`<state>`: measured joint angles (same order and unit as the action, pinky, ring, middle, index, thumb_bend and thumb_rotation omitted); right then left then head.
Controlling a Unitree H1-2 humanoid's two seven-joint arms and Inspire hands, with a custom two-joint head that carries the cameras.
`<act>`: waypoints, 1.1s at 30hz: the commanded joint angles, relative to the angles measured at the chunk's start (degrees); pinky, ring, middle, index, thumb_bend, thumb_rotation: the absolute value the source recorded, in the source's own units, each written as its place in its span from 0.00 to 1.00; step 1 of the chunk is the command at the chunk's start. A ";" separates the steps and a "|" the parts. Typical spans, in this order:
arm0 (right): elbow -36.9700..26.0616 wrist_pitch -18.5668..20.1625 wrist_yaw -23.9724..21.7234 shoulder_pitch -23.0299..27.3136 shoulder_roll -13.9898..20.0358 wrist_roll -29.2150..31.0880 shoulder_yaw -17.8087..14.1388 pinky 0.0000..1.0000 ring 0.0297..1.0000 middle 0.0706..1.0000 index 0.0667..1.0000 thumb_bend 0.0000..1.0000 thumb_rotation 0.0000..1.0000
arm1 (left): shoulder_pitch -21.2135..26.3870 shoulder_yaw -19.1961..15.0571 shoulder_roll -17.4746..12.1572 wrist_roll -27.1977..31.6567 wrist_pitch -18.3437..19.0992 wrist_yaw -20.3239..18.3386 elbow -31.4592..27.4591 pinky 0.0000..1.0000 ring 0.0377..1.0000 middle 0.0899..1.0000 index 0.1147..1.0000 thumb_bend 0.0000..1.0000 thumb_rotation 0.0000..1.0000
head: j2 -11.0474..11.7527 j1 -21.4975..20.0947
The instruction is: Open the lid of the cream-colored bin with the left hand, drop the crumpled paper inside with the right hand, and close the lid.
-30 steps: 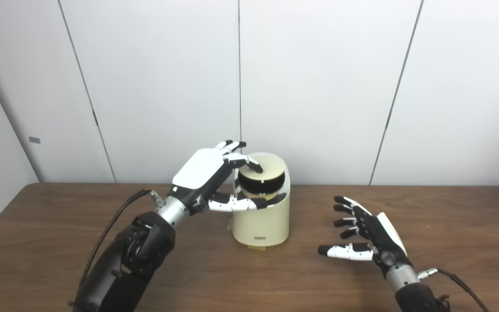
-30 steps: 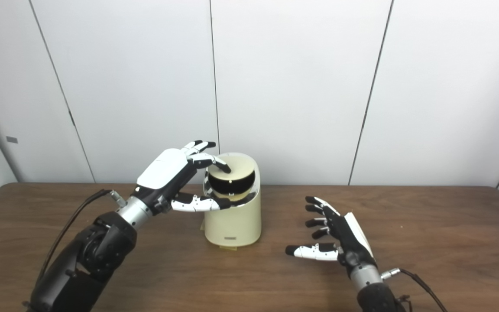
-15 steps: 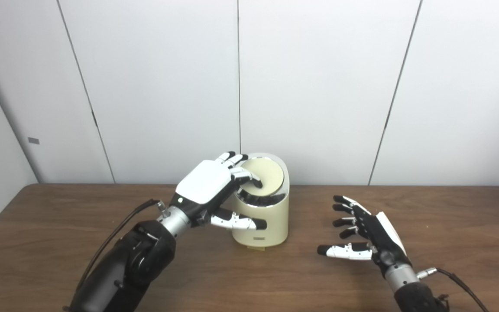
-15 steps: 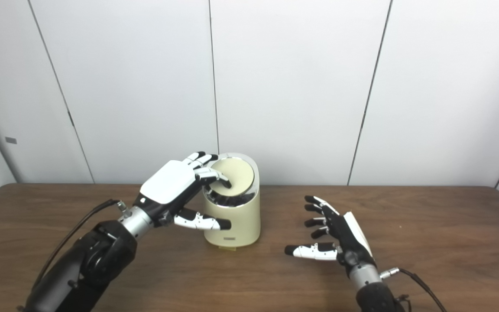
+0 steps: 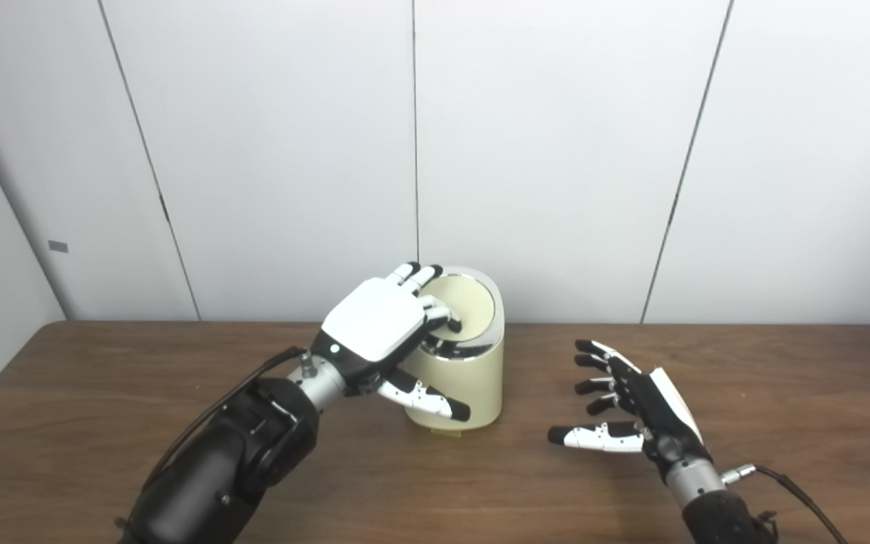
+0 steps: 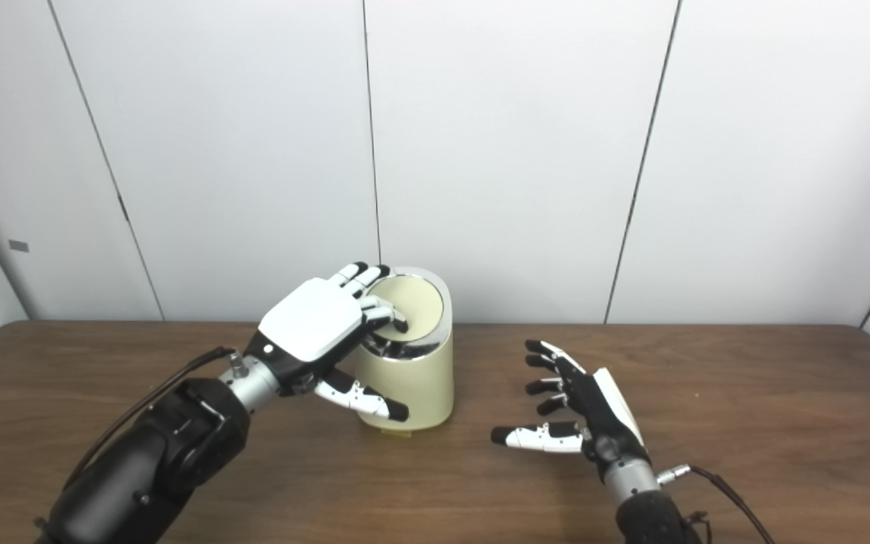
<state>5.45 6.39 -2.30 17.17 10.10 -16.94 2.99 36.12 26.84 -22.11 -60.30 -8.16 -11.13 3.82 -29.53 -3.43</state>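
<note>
The cream-coloured bin [image 5: 475, 387] stands upright at the middle of the table, near the wall. Its round lid [image 5: 471, 301] lies low in the chrome rim, closed, with dark reflections on the rim at the front. My left hand [image 5: 381, 329] is over the bin's left side, its fingers [image 5: 439, 316] resting on the lid and its thumb hanging in front of the bin's wall. It grips nothing. My right hand [image 5: 631, 404] is open and empty, palm facing left, just above the table to the right of the bin. No crumpled paper is in view.
The brown wooden table [image 5: 103, 393] runs across the whole view. White wall panels stand close behind the bin. A cable [image 5: 790, 483] trails from my right wrist at the lower right.
The lid has swung down from wide open to nearly flat under my left fingers. My left hand has dropped with it. My right hand has barely moved.
</note>
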 commanded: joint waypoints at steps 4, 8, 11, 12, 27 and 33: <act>-2.51 -1.12 1.17 1.65 0.34 -0.17 -0.35 0.57 0.69 0.83 0.86 0.82 0.23 | -0.56 0.78 -0.21 1.11 0.87 -4.66 0.44 1.00 1.00 0.73 0.71 0.92 0.80 | -0.14 -0.01; -2.74 -0.80 1.22 1.63 0.28 0.06 -0.63 0.57 0.68 0.82 0.86 0.83 0.23 | -1.79 -3.38 0.73 7.70 -0.83 0.56 0.09 1.00 0.96 0.73 0.72 0.84 0.78 | -0.15 0.14; -2.74 -0.65 1.27 1.69 0.17 0.14 -0.78 0.57 0.68 0.82 0.85 0.84 0.24 | -3.67 -10.22 3.57 19.76 -4.08 6.75 0.64 1.00 0.93 0.76 0.74 0.76 0.67 | -0.14 0.21; -2.68 -0.66 1.28 1.72 0.15 0.21 -0.83 0.56 0.68 0.82 0.85 0.85 0.24 | -4.13 -11.91 4.38 22.47 -4.66 7.63 0.71 0.97 0.93 0.77 0.76 0.74 0.67 | -0.14 0.20; -2.52 -2.53 1.25 1.23 0.63 1.59 -1.67 0.55 0.68 0.81 0.85 0.85 0.24 | -13.78 -27.97 14.76 53.57 -8.43 12.65 2.74 0.79 0.89 0.90 0.88 0.69 0.53 | -0.22 0.88; -3.03 -3.89 1.05 0.57 0.61 3.35 -2.10 0.54 0.68 0.82 0.85 0.85 0.25 | -16.88 -28.29 15.49 54.54 -7.44 12.64 4.92 0.74 0.81 0.86 0.90 0.74 0.49 | -0.41 0.93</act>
<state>4.53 5.22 -1.97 16.06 10.25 -14.48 1.56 17.09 -1.38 -6.91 -6.44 -14.88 1.33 9.85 -29.88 -2.46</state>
